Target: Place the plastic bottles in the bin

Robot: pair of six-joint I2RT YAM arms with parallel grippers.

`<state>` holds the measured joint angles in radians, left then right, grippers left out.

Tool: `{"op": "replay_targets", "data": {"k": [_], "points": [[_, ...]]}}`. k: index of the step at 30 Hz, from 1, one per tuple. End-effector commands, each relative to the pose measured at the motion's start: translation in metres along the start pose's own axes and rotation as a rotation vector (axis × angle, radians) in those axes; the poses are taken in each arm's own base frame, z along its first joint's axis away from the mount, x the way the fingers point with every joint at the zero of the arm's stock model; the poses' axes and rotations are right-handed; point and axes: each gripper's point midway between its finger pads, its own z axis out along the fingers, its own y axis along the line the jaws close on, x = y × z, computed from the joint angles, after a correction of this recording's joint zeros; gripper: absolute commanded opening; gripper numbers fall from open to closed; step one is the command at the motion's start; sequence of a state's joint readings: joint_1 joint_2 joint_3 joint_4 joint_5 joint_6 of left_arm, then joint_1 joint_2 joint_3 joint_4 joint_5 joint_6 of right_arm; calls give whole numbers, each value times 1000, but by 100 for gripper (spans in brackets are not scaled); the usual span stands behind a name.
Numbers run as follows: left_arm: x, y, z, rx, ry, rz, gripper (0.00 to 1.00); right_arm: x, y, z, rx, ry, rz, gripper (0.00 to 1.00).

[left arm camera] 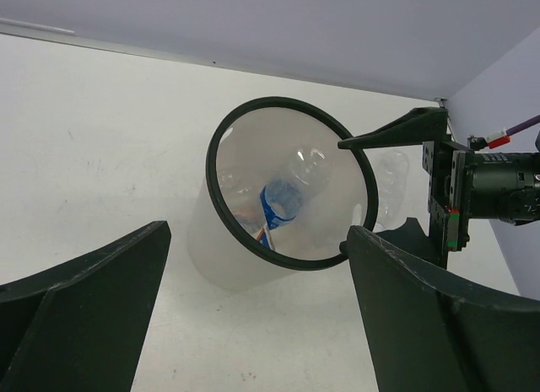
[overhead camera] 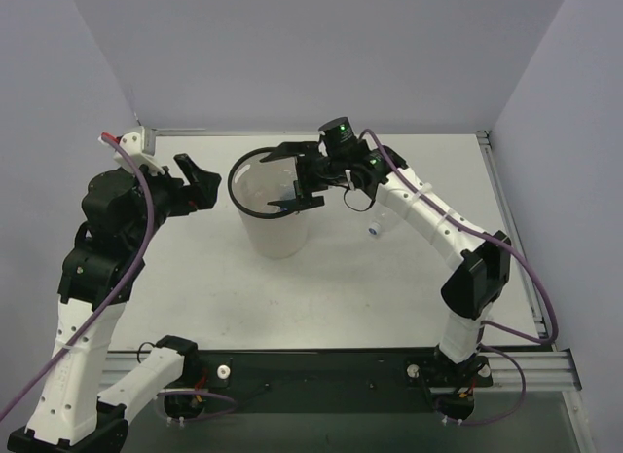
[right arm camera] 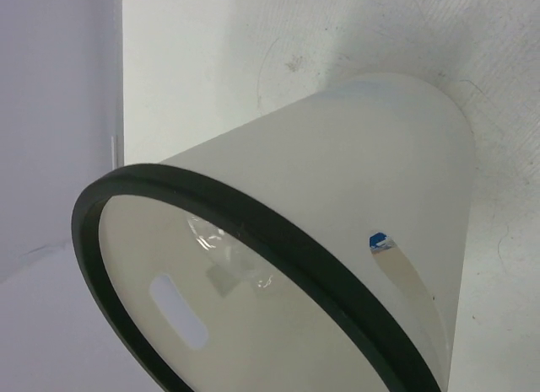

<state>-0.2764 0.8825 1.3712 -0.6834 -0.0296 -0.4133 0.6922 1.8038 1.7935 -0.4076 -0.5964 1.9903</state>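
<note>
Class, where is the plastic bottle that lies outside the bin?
Top view: the bottle lies on the table just right of the bin, beneath the right arm; the left wrist view shows it beyond the bin.

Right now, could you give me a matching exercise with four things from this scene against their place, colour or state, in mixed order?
Things:
1. bin
2. blue bottle
3. clear bottle
4. left gripper

Descriptions:
a. inside the bin
b. open, holding nothing
c. white with a black rim
d. outside, beside the bin

Pairs: 1-c, 2-a, 3-d, 4-b
</note>
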Motion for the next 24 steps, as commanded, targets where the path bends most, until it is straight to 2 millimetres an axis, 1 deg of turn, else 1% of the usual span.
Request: {"op": "replay_targets", "data": {"k": [1,2,5,6,8,9,12,13,15,16,17,18,19,22,23,24], "points": [[-21,-11,-4,38,-64,10,97,5,16,-34,-80,-6,-11,84],[-21,-12,-4,39,-63,9,97,0,19,-38,-91,-16,-15,84],[-20,-12,-5,44,-58,10,97,-5,24,-51,-122,-37,-78,83],[-20,-12,-5,44,-58,10,97,-7,28,-59,-140,-45,-97,82],[-19,-13,-6,44,-55,13,98,-10,31,-67,-157,-56,-161,82],[-20,-13,-7,46,-55,12,97,-15,33,-74,-170,-71,-169,82],[-18,-13,-9,45,-51,7,97,-26,29,-87,-181,-108,-222,81],[-18,-13,-10,46,-48,4,98,-35,32,-93,-193,-132,-231,81],[-17,-13,-11,46,-48,0,97,-44,31,-102,-206,-168,-307,81],[-16,-13,-11,46,-48,-5,97,-55,34,-108,-214,-198,-316,81],[-15,-13,-12,47,-46,-6,97,-60,34,-112,-217,-214,-337,80],[-15,-13,-13,51,-46,-7,97,-67,30,-113,-207,-233,-383,80],[-13,-13,-12,49,-42,-7,97,-76,29,-117,-201,-255,-393,79],[-14,-13,-14,49,-43,-9,97,-96,17,-117,-155,-293,-471,78],[-14,-13,-14,48,-44,-10,97,-107,17,-121,-148,-325,-484,78],[-14,-13,-14,48,-44,-12,98,-113,12,-123,-130,-350,-555,78]]}}
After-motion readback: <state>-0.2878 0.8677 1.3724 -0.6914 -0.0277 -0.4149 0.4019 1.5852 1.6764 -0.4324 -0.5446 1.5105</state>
